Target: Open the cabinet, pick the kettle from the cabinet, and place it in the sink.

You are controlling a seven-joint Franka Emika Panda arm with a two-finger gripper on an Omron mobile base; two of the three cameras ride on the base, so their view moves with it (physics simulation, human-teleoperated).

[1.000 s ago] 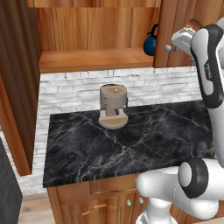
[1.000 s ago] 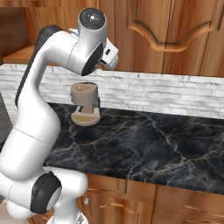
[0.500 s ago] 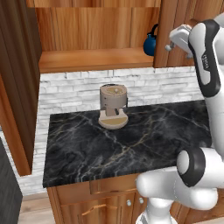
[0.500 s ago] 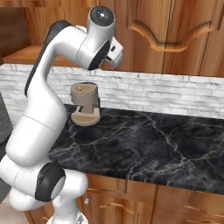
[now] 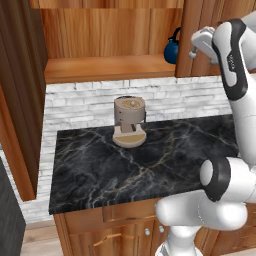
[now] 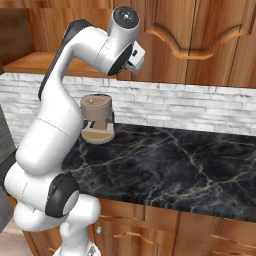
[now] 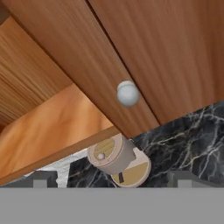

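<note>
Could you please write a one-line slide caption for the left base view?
Open cabinet with the kettle on its shelf, gripper raised beside it, coffee machine on the counter.

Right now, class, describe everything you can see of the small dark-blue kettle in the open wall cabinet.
The small round dark-blue kettle has a glossy body and a thin black arched loop handle on top. It stands upright on the reddish-brown wooden cabinet shelf, at the shelf's right end, beside the closed door's edge, which hides its right side. Nothing grips it; the robot's open hand hovers just to its right.
</note>
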